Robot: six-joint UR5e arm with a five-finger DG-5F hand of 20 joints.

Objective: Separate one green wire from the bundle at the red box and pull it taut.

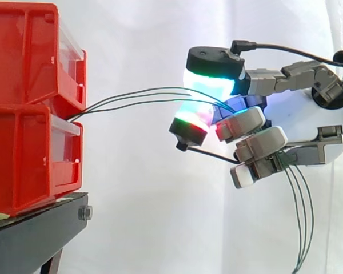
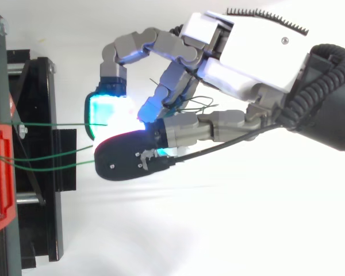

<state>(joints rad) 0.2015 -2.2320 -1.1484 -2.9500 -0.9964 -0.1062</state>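
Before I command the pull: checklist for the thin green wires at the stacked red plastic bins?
1. The thin green wires come out between the stacked red plastic bins: ok.
2. The hand curls its fingers round the wires: ok.
3. One wire separated: not ok, all three run into the hand.
4. Wires taut: not ok, they arch.
5. The wire tails hang free below the hand: ok.

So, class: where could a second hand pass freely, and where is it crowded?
Free: the gap under the green wires, between the red bins and the hand; also above them. Crowded: among the fingers, where wires thread through.
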